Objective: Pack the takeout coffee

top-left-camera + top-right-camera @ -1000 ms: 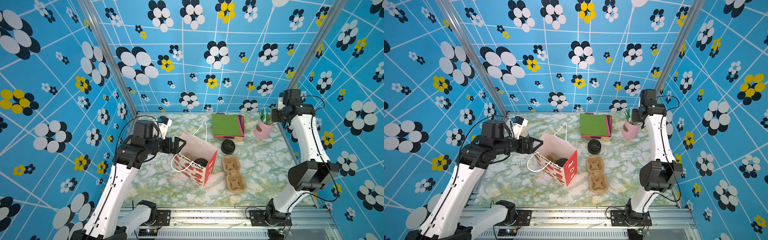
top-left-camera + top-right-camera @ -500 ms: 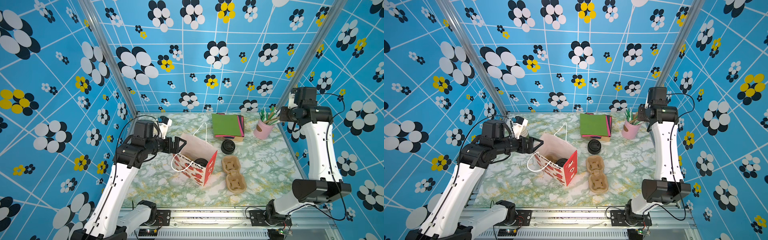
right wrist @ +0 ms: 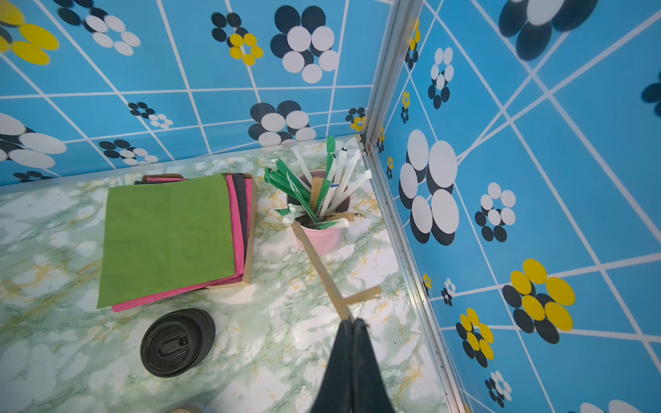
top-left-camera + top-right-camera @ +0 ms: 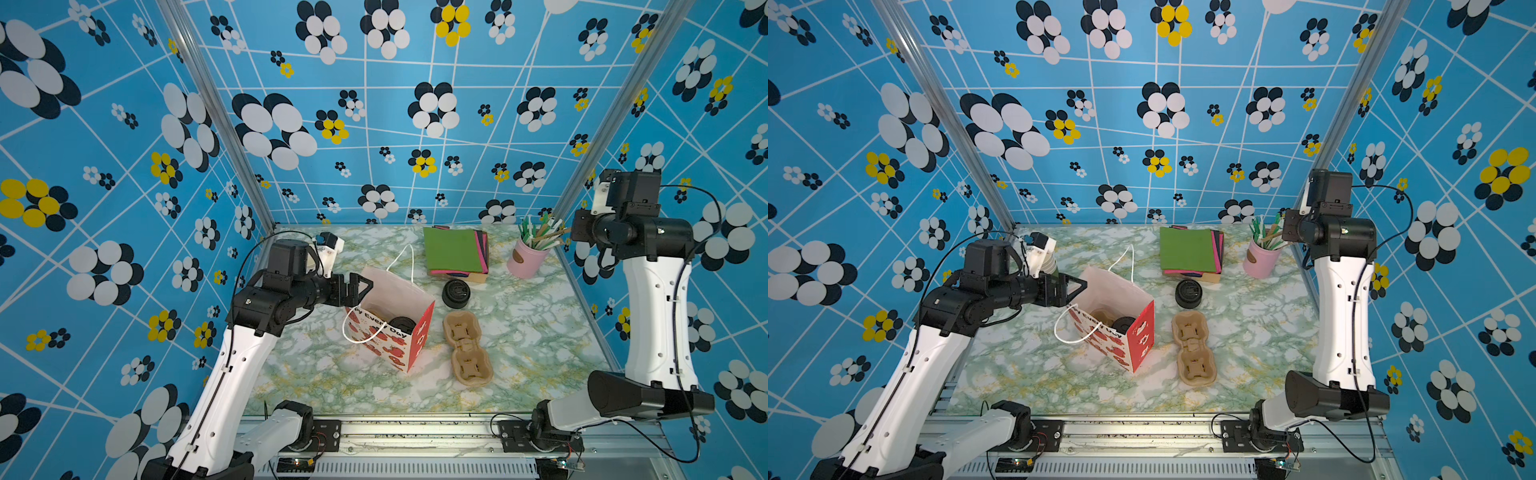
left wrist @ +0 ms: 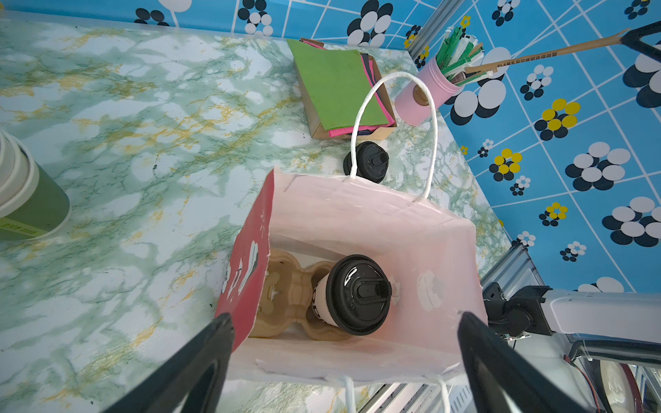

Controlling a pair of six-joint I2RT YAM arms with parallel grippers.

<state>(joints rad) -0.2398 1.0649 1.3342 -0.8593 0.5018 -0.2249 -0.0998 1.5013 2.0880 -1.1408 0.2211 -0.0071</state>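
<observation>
My left arm reaches out level, the left gripper (image 4: pixel 358 287) spread wide at the rim of the one paper bag (image 5: pixel 375 214). Inside it, the takeout coffee (image 5: pixel 357 295) sits in a cardboard carrier (image 5: pixel 282 296). High above the pink cup (image 4: pixel 525 259), my right gripper (image 3: pixel 352 321) pinches one brown wrapped straw (image 3: pixel 322 264). A second carrier (image 4: pixel 467 347) and one lid stack (image 4: pixel 456 293) lie beside the bag.

A robotics lab cell is posing as a coffee counter: blue flower-printed panels (image 4: pixel 374 104) on aluminium posts (image 4: pixel 220 124) are boxing in a marble-patterned bench (image 4: pixel 540 332), two robot arms (image 4: pixel 232 374) are standing on a rail (image 4: pixel 415 436) along its front edge, and napkins (image 4: pixel 451 249) and a straw pot (image 4: pixel 527 259) are sitting near its far right corner.
</observation>
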